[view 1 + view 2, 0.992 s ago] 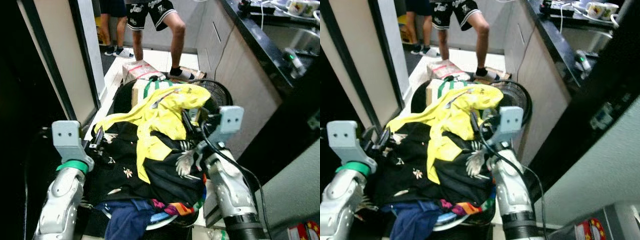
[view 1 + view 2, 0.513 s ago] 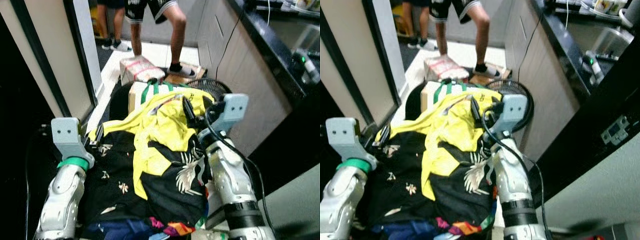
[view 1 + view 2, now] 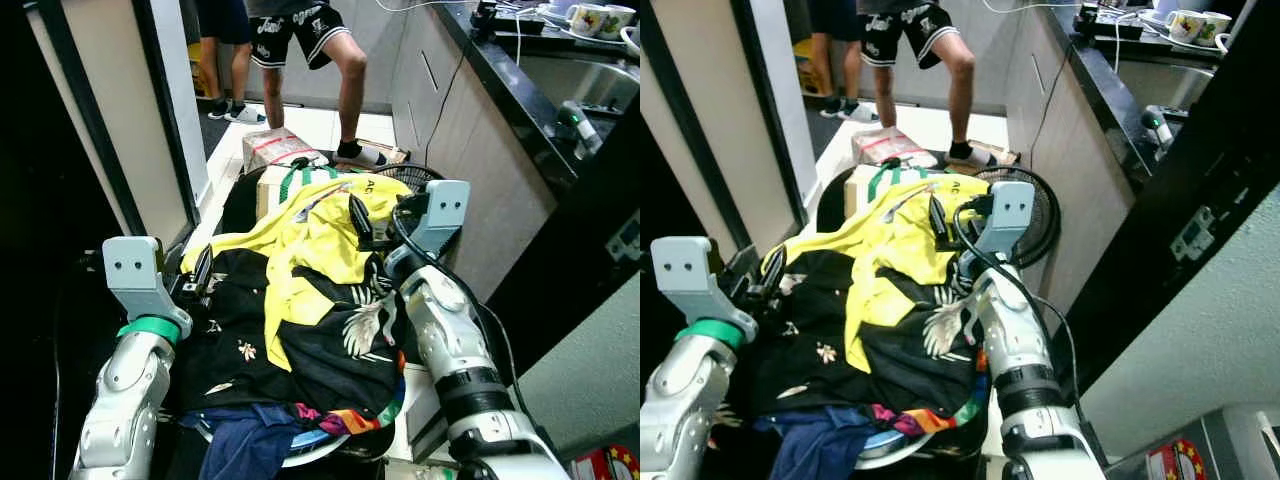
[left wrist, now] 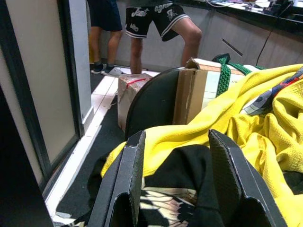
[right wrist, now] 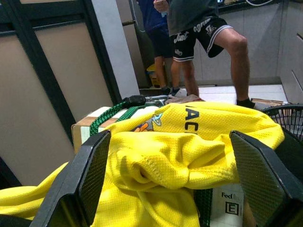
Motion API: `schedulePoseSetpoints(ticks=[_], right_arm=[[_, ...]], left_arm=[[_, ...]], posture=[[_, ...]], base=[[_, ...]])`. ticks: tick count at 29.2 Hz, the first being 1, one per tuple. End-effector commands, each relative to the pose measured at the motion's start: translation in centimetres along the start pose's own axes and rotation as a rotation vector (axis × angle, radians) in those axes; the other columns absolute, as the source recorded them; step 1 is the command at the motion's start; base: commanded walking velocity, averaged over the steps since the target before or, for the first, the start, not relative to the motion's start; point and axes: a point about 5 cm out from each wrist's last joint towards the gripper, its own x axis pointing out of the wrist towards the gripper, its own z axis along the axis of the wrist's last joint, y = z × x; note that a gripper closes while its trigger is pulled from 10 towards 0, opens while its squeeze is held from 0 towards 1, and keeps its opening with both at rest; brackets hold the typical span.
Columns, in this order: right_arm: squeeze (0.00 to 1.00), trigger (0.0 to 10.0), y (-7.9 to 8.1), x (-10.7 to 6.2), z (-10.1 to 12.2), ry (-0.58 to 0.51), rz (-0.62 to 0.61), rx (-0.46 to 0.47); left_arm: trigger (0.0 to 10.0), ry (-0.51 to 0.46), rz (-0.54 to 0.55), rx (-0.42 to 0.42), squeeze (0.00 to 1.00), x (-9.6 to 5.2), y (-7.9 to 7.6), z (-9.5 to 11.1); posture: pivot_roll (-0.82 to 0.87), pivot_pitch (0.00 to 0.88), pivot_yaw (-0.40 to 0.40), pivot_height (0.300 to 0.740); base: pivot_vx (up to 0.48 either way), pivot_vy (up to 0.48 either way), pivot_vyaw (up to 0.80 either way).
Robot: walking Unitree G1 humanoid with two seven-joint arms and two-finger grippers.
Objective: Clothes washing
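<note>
Compared with half a second ago, the camera has tilted up again, so the white rim of the laundry basket (image 3: 330, 448) shows once more under the pile, and the right arm reaches a little further forward over the clothes.

Both grippers are spread open with the pile of clothes between them. The right gripper (image 3: 375, 215) has its black fingers (image 3: 357, 220) wide apart on either side of the yellow jersey (image 3: 315, 240), which bulges up between them in the right wrist view (image 5: 189, 156); from that view I cannot tell if the pads touch the cloth. The left gripper (image 3: 195, 280) is at the left edge of the heap, its fingers (image 4: 130, 175) apart over the black flowered shirt (image 3: 250, 340) and the lower hem of the jersey.

The jersey lies on top of the heap, the black shirt under it, and dark blue and multicoloured clothes (image 3: 250, 440) hang at the near edge of the basket.

Both silver forearms stretch forward from the bottom of the head views, one on each side of the pile.

Beyond the heap stand a cardboard box with a green strap (image 3: 285, 185), a black floor fan (image 3: 415, 180) and a smaller box (image 3: 275, 148). The legs of two persons (image 3: 300, 60) stand on the tiled floor, beside a dark counter (image 3: 520, 70).
</note>
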Motion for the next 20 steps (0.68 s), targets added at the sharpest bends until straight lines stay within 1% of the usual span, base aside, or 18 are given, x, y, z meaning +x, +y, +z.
schedulePoseSetpoints(ticks=[1,2,3,5,7,9,11,12,13,15,17,19,20], right_arm=[[1.00,10.0,-0.1,0.0,-0.2,0.003,-0.003,0.003],[1.00,10.0,-0.2,0.4,-0.5,0.016,-0.018,0.021],[1.00,10.0,-0.2,0.4,-0.5,0.016,-0.018,0.021],[1.00,10.0,-0.2,0.9,-0.6,0.022,-0.026,0.047],[1.00,10.0,-0.1,1.0,-0.5,0.020,-0.027,0.055],[1.00,10.0,0.2,1.3,-0.3,0.017,-0.028,0.064],[1.00,10.0,0.3,1.5,-0.2,0.015,-0.029,0.067],[1.00,10.0,0.5,1.6,-0.1,0.010,-0.030,0.073],[1.00,10.0,0.5,1.6,-0.1,0.010,-0.030,0.073],[1.00,10.0,1.0,2.0,0.2,-0.005,-0.032,0.087],[1.00,10.0,1.4,2.2,0.4,-0.017,-0.027,0.099],[1.00,10.0,1.4,2.2,0.4,-0.017,-0.027,0.099],[0.00,10.0,1.7,2.2,0.4,-0.026,-0.019,0.109]], left_arm=[[10.0,0.014,-0.011,-0.002,0.00,-0.2,-0.2,-0.2],[10.0,0.020,-0.025,-0.006,0.00,-0.5,-0.4,-0.1],[10.0,0.020,-0.025,-0.006,0.00,-0.5,-0.4,-0.1],[10.0,0.028,-0.036,-0.009,0.00,-0.9,-0.5,-0.1],[10.0,0.030,-0.039,-0.009,0.00,-1.1,-0.5,-0.1],[10.0,0.040,-0.047,-0.014,0.00,-1.5,-0.6,0.0],[10.0,0.044,-0.051,-0.015,0.00,-1.6,-0.7,0.0],[10.0,0.049,-0.057,-0.018,0.00,-1.8,-0.8,0.1],[10.0,0.049,-0.057,-0.018,0.00,-1.8,-0.8,0.1],[10.0,0.057,-0.066,-0.023,0.00,-2.2,-1.0,0.2],[10.0,0.060,-0.070,-0.024,0.00,-2.4,-1.1,0.4],[10.0,0.060,-0.070,-0.024,0.00,-2.4,-1.1,0.4],[10.0,0.062,-0.071,-0.025,0.00,-2.5,-1.2,0.6]], posture=[[0.14,0.033,0.017,0.740],[0.15,0.055,0.021,0.740],[0.15,0.055,0.021,0.740],[0.15,0.083,0.025,0.740],[0.15,0.083,0.025,0.740],[0.16,0.130,0.034,0.740],[0.16,0.130,0.034,0.740],[0.16,0.154,0.039,0.740],[0.16,0.154,0.039,0.740],[0.17,0.183,0.046,0.740],[0.18,0.192,0.048,0.740],[0.18,0.192,0.048,0.740],[0.18,0.200,0.050,0.740]], base=[[0.000,0.000,0.00],[0.000,0.000,0.00],[0.000,0.000,0.00],[0.000,0.000,0.00],[0.000,0.000,0.00],[0.000,0.000,0.00],[0.000,0.000,0.00],[0.000,0.000,0.00],[0.000,0.000,0.00],[0.000,0.000,0.00],[0.000,0.000,0.00],[0.000,0.000,0.00],[0.000,0.000,0.00]])
